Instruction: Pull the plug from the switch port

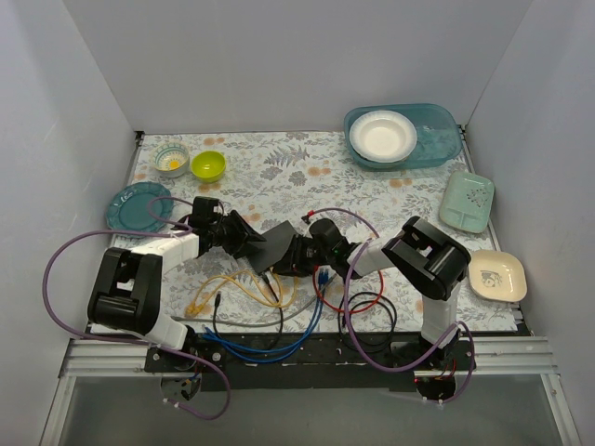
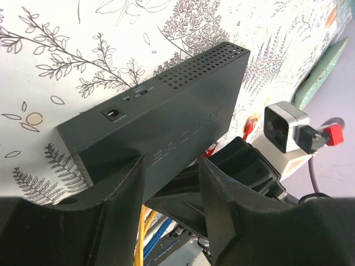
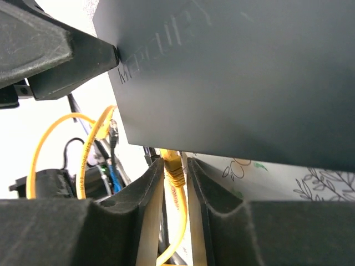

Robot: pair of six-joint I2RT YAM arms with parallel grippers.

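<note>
The switch [image 1: 274, 240], a flat black box, is tilted up off the floral mat between both arms. My left gripper [image 1: 246, 243] is shut on its left end; in the left wrist view my fingers [image 2: 125, 185] straddle the switch [image 2: 166, 105] near its corner, and my left gripper [image 2: 171, 166] holds it. My right gripper [image 1: 296, 260] is at the socket edge underneath. In the right wrist view my right gripper [image 3: 176, 172] is part open around a yellow plug [image 3: 173, 160] that sits in a port under the switch [image 3: 249, 72]. The port itself is hidden.
Loose yellow [image 1: 232, 283], blue [image 1: 279, 339], red [image 1: 325, 297] and black cables lie by the near edge. A teal plate [image 1: 138, 206], patterned bowl [image 1: 171, 160] and green bowl [image 1: 208, 165] are at the left. A blue tub [image 1: 437, 144], green tray [image 1: 467, 201] and cream plate [image 1: 496, 275] are at the right.
</note>
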